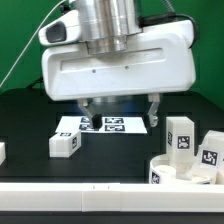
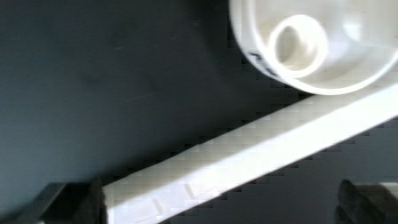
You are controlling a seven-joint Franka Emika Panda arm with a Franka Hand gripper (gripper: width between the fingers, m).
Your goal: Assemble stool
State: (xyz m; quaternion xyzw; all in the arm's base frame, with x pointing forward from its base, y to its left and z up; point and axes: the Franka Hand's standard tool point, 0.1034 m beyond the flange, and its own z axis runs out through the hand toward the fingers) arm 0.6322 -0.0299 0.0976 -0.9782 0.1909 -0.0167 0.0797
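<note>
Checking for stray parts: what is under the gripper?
The open gripper hangs empty over the black table. In the exterior view the marker board lies below its fingers, which hide its far edge. Whether it sits directly underneath is unclear.

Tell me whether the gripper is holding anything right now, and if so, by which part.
Nothing is held. The gripper is open, with nothing between its fingers.

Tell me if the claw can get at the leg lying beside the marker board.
Probably yes: the claw hangs open and empty close by, and the leg lies with nothing on top of it or crowding it.
</note>
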